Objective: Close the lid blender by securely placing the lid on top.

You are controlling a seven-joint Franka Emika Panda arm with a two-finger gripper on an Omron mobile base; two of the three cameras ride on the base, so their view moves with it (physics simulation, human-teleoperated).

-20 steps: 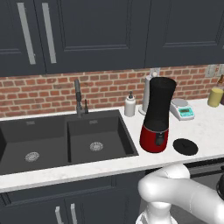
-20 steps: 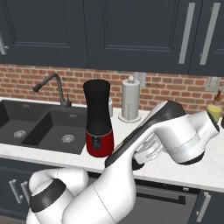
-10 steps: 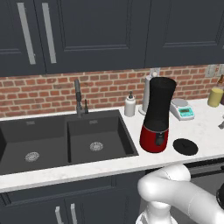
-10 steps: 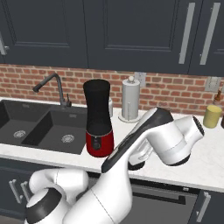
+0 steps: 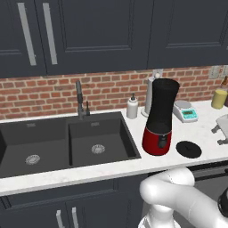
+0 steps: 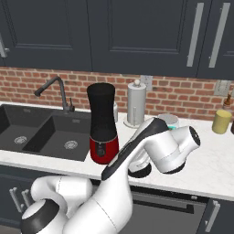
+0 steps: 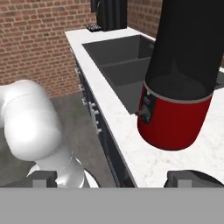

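Lid (image 5: 189, 148), your flat black disc, lies lower right beside the blender (image 5: 160, 116); gripper (image 7: 114, 178) jaws spread wide, seemingly holding nothing.

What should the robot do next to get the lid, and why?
Probably swing the open gripper over the lid and lower onto it. The lid lies flat on the counter beside the blender, whose jar top has no lid on it. The gripper's fingers are spread wide with nothing between them, so grabbing the lid seems to come first.
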